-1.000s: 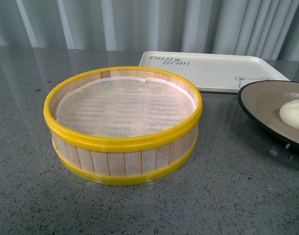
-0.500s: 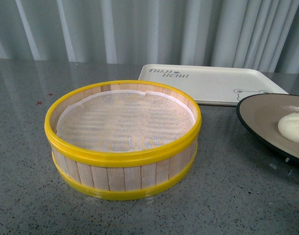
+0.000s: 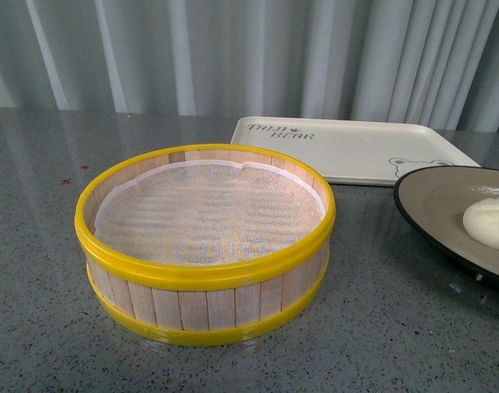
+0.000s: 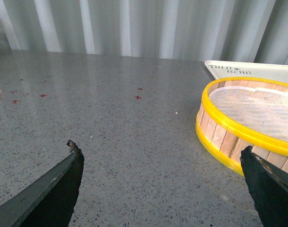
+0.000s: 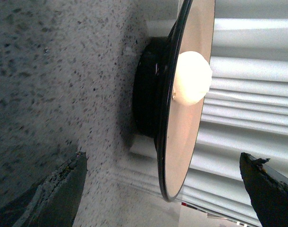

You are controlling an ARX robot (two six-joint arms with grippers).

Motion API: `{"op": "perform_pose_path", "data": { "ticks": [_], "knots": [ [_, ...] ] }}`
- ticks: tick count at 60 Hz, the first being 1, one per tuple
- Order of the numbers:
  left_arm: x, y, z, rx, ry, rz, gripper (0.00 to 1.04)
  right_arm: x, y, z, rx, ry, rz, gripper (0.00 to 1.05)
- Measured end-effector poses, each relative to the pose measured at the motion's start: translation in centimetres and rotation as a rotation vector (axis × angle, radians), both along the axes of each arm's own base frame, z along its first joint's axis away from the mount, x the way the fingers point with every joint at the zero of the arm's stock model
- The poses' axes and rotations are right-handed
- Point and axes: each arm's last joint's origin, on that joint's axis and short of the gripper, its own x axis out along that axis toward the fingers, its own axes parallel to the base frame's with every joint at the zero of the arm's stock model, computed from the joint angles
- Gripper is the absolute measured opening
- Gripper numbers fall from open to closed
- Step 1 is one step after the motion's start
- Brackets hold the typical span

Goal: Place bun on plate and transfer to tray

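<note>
The cream-white bun [image 3: 488, 221] lies on the tan-grey, black-rimmed plate [image 3: 429, 205] at the right edge of the front view. The cream-white tray [image 3: 348, 147] with lettering and a bear face lies behind it and holds nothing. Neither gripper shows in the front view. My right gripper [image 5: 162, 156] is open, close to the plate's rim [image 5: 174, 142], with the plate's edge between its fingers; the bun [image 5: 193, 78] sits further in. My left gripper [image 4: 160, 184] is open over bare table, left of the basket.
A round wooden steamer basket [image 3: 204, 246] with yellow rims and a white cloth liner stands mid-table, left of the plate and in front of the tray. It also shows in the left wrist view [image 4: 248, 123], close to one finger [image 4: 266, 189]. A grey corrugated wall runs behind the table.
The front view has shifted, so the basket, tray, plate and bun all sit a little lower in the picture. They keep their places relative to each other.
</note>
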Motion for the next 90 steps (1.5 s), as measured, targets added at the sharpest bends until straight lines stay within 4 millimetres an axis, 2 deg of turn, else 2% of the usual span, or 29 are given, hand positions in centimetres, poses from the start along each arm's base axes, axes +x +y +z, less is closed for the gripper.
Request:
{"op": "perform_pose_path", "data": {
  "ticks": [13,25,36,43,58,68,77,84,90],
  "knots": [
    [0.0,0.0,0.0,0.0,0.0,0.0,0.98,2.3,1.3,-0.5,0.033,-0.021,0.024,0.96],
    [0.0,0.0,0.0,0.0,0.0,0.0,0.98,3.9,1.8,-0.6,0.05,-0.036,0.015,0.95],
    [0.0,0.0,0.0,0.0,0.0,0.0,0.98,4.2,2.0,-0.5,0.053,-0.02,-0.011,0.65],
    [0.0,0.0,0.0,0.0,0.0,0.0,0.98,4.0,2.0,-0.4,0.063,-0.01,-0.029,0.42],
    [0.0,0.0,0.0,0.0,0.0,0.0,0.98,3.8,1.6,-0.2,0.081,-0.005,-0.058,0.03],
    [0.0,0.0,0.0,0.0,0.0,0.0,0.98,3.7,0.9,0.0,0.051,-0.041,-0.092,0.02],
    [0.0,0.0,0.0,0.0,0.0,0.0,0.98,3.7,0.5,1.9,0.026,-0.064,-0.077,0.02],
    [0.0,0.0,0.0,0.0,0.0,0.0,0.98,5.4,0.1,4.3,0.009,-0.113,-0.064,0.02],
    [0.0,0.0,0.0,0.0,0.0,0.0,0.98,7.9,-0.3,6.3,-0.012,-0.188,-0.087,0.02]
  ]
}}
